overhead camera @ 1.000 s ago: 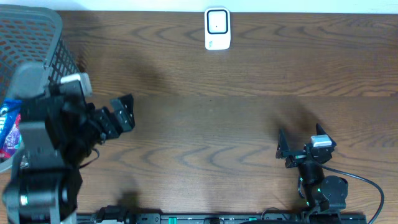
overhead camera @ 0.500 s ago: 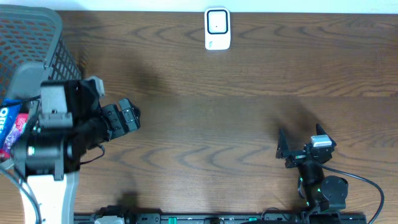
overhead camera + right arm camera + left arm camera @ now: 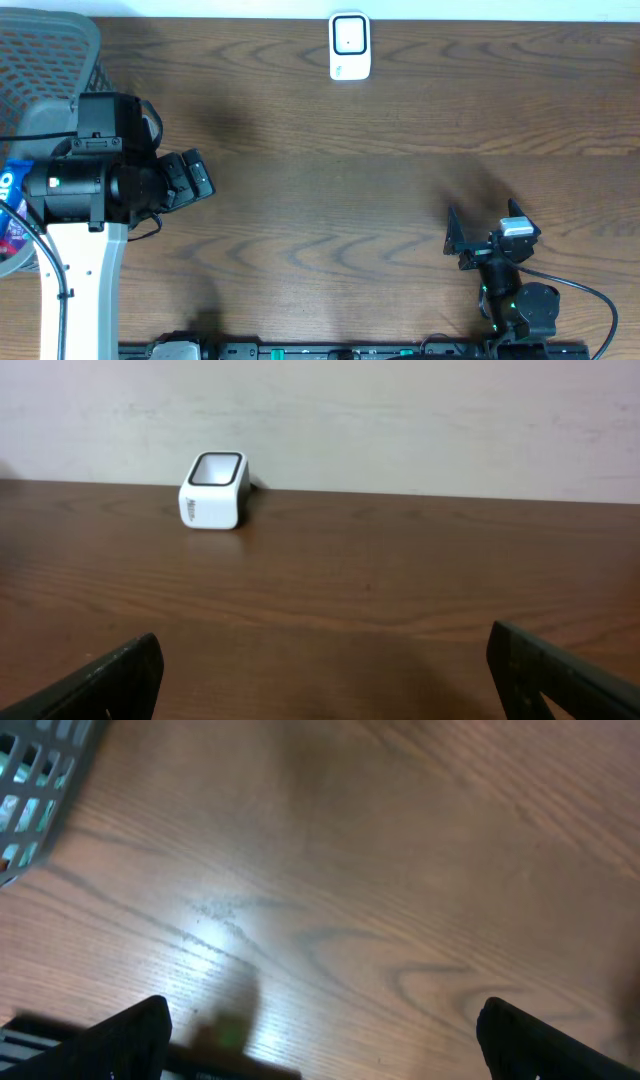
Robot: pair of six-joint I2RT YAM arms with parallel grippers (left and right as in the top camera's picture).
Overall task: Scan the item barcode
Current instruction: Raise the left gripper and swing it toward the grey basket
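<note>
The brown wooden table (image 3: pixel 380 180) fills the overhead view, bare through its middle. Next in bulk is the left arm (image 3: pixel 80 260), a white and black column running up the left side of the frame. It overlaps the grey mesh basket (image 3: pixel 50 50) in the upper left corner. The right arm (image 3: pixel 525 305) is folded small at the lower right. A white barcode scanner (image 3: pixel 349 45) stands at the top centre against the far edge, well apart from both arms; the right wrist view shows its dark window facing upward. The item to scan is, by my reading, the blue and red packet (image 3: pixel 10 205) showing at the far left edge inside the basket. Most of it is hidden by the arm, so its long axis cannot be told. The left gripper (image 3: pixel 198 178) has its fingers spread wide with nothing between them. It points nearly straight down at the table, tipped slightly right, away from the basket, so the packet lies to its left. In its own wrist view only a corner of the basket shows at upper left, with bare wood under the fingers. The right gripper (image 3: pixel 458 240) is likewise wide and empty and looks toward the scanner. The left arm is far nearer the packet and would have to turn back over the basket to reach it.
</note>
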